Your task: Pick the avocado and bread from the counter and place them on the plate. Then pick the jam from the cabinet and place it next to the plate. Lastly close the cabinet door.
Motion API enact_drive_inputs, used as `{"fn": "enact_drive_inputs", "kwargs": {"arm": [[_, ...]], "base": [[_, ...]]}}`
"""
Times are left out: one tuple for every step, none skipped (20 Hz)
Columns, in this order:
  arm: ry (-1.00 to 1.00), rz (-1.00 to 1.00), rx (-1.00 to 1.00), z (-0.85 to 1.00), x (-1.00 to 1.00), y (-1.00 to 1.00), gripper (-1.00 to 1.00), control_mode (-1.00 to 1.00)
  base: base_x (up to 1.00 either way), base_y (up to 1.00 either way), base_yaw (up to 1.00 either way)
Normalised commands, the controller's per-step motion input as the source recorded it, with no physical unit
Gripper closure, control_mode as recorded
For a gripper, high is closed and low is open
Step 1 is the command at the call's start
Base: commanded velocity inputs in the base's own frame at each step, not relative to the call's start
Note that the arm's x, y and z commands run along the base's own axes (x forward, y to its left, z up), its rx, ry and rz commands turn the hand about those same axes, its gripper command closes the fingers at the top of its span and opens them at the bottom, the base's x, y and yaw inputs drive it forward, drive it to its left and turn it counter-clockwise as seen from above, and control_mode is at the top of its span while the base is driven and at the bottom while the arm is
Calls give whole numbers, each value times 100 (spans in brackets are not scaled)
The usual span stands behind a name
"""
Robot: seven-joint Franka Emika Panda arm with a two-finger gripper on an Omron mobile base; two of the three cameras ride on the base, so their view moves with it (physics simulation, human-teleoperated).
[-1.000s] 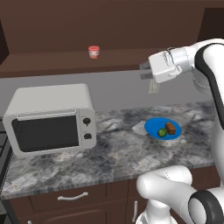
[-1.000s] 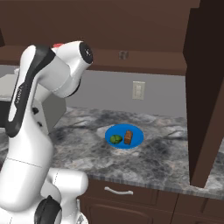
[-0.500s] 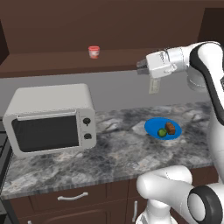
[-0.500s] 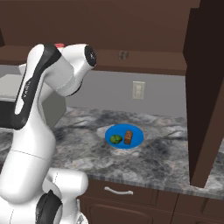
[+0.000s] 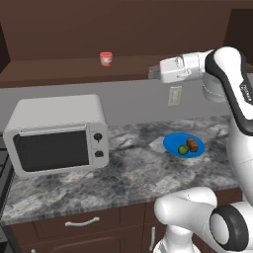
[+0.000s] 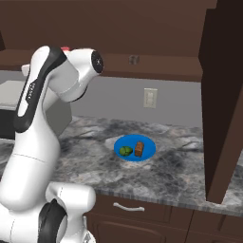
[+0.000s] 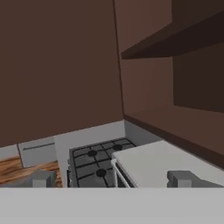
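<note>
The blue plate (image 5: pixel 173 144) lies on the marbled counter (image 5: pixel 133 173) with the green avocado (image 5: pixel 183 149) and the brown bread (image 5: pixel 192 145) on it. In the right base view the plate (image 6: pixel 148 144) also carries the avocado (image 6: pixel 126 151) and bread (image 6: pixel 139 148). The jam (image 5: pixel 105 58) stands on the open cabinet's shelf (image 5: pixel 59 69). My gripper (image 5: pixel 153 73) is level at shelf height, pointing left, well to the right of the jam. Its jaws are open and empty (image 7: pixel 112 179). The cabinet door (image 6: pixel 223 95) stands swung open on the right.
A grey microwave (image 5: pixel 57 133) sits on the counter's left part, under the jam; its top (image 7: pixel 157 164) lies below the fingers. A stove (image 7: pixel 94 159) lies beyond it. A wall outlet (image 5: pixel 174 95) is above the plate. Drawers (image 5: pixel 84 222) run below the counter.
The hand has edged slightly further left, still level and aimed left along the cabinet shelf. The jaws stayed open. Plate, avocado, bread and jam have not moved.
</note>
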Motion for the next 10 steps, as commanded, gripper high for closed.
{"fn": "enact_drive_inputs", "kwargs": {"arm": [[3, -4, 5, 6, 14, 9, -100, -100], [2, -4, 5, 5, 13, 9, -100, -100], [2, -4, 5, 5, 13, 10, -100, -100], [2, -4, 5, 4, 15, 10, -100, -100], [2, -4, 5, 4, 16, 11, -100, -100], [1, -4, 4, 2, 15, 11, -100, -100], [1, -4, 4, 2, 16, 11, -100, -100], [0, -4, 4, 1, 16, 10, -100, -100], [0, -5, 3, 0, 17, 11, -100, -100], [1, -5, 1, 0, 18, 6, -100, -100]], "base": [[0, 0, 0], [0, 0, 0], [0, 0, 0], [0, 0, 0], [0, 0, 0], [0, 0, 0], [0, 0, 0], [0, 0, 0], [0, 0, 0], [0, 0, 0]]}}
